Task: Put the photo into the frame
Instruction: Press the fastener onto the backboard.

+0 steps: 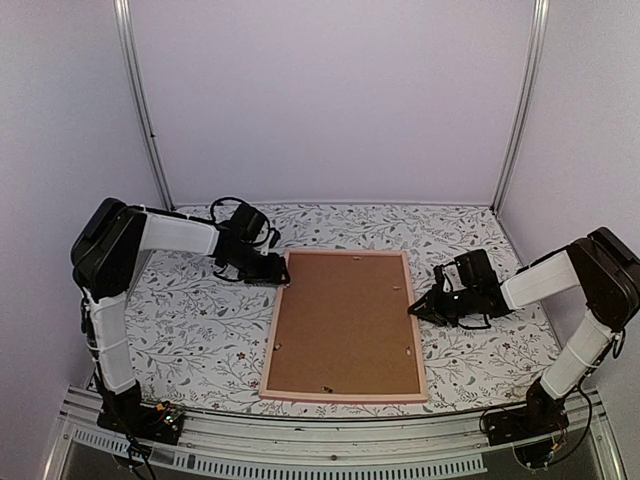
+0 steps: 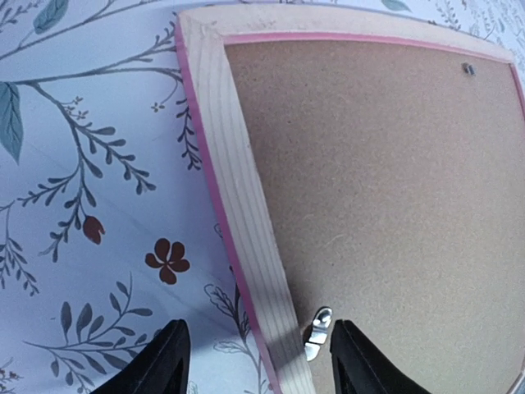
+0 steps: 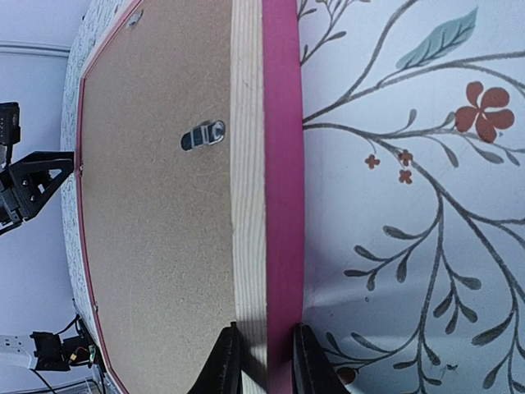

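Floral worktop (image 1: 200,320) carries the frame (image 1: 345,322), lying back upward. My left tool (image 2: 259,332) stands open astride its left rail; my right tool (image 3: 264,336) apparently pinches the right rail.

Frame (image 1: 340,396) lies back-up on counter (image 1: 200,330), front face hidden; can't tell what's under its board (image 1: 345,320). Both my wrist views crop it at edges.

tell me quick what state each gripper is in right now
left gripper: open, one finger on each side of the frame rail, not clamped on it
right gripper: shut on the frame's opposite rail
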`<state>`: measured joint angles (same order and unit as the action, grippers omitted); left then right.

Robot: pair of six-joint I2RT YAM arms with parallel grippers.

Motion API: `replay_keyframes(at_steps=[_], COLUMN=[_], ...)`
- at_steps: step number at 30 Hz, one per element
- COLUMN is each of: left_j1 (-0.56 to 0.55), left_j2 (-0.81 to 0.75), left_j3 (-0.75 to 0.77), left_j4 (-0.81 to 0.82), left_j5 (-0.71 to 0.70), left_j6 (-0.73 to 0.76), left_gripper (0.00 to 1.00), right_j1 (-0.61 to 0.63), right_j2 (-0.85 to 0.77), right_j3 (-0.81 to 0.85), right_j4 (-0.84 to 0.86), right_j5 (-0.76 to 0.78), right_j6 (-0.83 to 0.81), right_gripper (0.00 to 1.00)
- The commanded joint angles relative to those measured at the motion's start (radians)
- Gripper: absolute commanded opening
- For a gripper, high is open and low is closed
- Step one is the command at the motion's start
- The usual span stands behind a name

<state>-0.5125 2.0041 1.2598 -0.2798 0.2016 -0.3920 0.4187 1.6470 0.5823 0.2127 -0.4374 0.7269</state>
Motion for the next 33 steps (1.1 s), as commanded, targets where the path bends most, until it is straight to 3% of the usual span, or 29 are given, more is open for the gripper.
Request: replay_keyframes(at_steps=[1, 8, 17, 29, 33], left_j1=[-0.03, -0.07, -0.083, -0.083, -0.083], left_j2=[0.04, 0.07, 0.079, 0.056, 0.049], left_j3=[0.057, 0.11, 0.14, 0.104, 0.099], left_j4=[-0.074, -0.127, -0.173, -0.188, -0.185], left_j5=[-0.082, -0.152, -0.183, -0.169, -0.138], left_j6=[0.071, 0.127, 0.152, 0.178, 0.195], left_gripper=[0.62, 0.6, 0.45, 0.45, 0.52], right_j1=[0.006, 0.006, 0.006, 0.006, 0.006], right_j2=[0.055, 0.064, 0.069, 0.086, 0.085], right_j3=[-0.03, -0.033, -0.039, -0.031, -0.032], right_j4=[-0.032, -0.023, -0.013, -0.006, -0.006], right_j5=[-0.024, -0.03, -0.033, -0.04, -0.04], right_j6=[0.034, 0.034, 0.032, 0.031, 0.032], right_gripper=[0.0, 0.0, 0.0, 0.0, 0.0])
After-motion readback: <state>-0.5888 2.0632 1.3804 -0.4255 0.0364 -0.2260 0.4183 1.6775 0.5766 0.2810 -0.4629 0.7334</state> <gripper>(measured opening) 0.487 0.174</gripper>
